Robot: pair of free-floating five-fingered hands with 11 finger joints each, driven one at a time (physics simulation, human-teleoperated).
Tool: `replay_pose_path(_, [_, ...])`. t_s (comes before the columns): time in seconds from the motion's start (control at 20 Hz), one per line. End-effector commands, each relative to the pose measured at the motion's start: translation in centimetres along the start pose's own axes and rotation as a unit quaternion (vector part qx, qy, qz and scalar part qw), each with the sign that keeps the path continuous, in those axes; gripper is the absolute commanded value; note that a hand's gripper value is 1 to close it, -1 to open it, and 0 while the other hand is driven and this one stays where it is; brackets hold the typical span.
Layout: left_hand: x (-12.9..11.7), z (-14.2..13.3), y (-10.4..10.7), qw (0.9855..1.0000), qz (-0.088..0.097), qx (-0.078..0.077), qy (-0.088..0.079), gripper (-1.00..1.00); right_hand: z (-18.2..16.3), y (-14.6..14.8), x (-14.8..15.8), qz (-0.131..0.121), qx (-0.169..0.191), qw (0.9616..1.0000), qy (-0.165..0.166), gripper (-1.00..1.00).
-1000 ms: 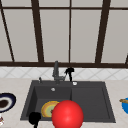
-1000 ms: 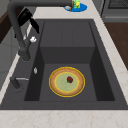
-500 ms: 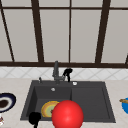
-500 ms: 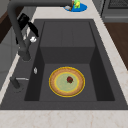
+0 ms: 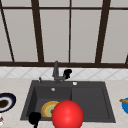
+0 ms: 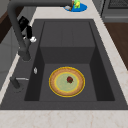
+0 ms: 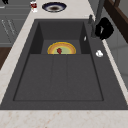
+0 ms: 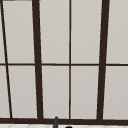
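Pale marble counter (image 5: 15, 86) around a dark sink (image 6: 67, 53); yellow plate (image 6: 67, 81) in its basin, dark bowl (image 5: 5, 102) left, blue dish (image 5: 125, 105) right.

Dark-framed window (image 8: 70, 62) above tiled backsplash (image 5: 100, 73)

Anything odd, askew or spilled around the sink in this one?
Nothing looks spilled or damaged. One oddity: a large red ball fills the front view's lower middle, covering part of the yellow plate lying flat in the sink basin. The right hand is by the faucet; the left hand hovers at the sink's front edge.
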Motion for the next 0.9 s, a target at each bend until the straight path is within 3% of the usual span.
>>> replay_pose_path(0.0, [0.0,0.0,0.0,1.0,0.0,0.0,0.0,0.0,0.0,0.0,0.0,0.034,0.001,0.9994,-0.005,1.0])
replay_pose_path(0.35, [0.0,0.0,0.0,1.0,0.0,0.0,0.0,0.0,0.5,-0.4,0.5,0.036,-0.064,0.9973,0.009,1.0])
replay_pose_path(0.6, [0.0,0.0,0.0,1.0,0.0,0.0,0.0,0.0,0.0,-2.1,0.5,0.033,-0.054,0.9977,0.024,1.0])
replay_pose_path(0.85, [0.0,0.0,0.0,1.0,0.0,0.0,0.0,0.0,-0.5,-2.4,0.7,0.051,-0.054,0.9964,0.04,1.0])
